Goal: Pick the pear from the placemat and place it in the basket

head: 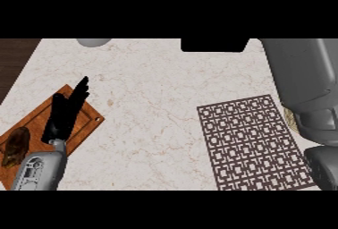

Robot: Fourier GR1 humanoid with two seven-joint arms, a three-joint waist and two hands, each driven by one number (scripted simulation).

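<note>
The left hand (58,125) is held open, fingers straight, over the cutting board (82,125) at lower left, likely parked out of the way. The right hand's state cannot be told.

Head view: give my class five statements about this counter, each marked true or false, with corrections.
1. The left hand has straight fingers. True.
2. The placemat lies right of the wooden board. True.
3. A pear lies on the placemat. False: no pear shows on it.
4. The wooden board touches the placemat. False: bare counter separates them.
5. A dark brown thing lies on the wooden board. True.
</note>
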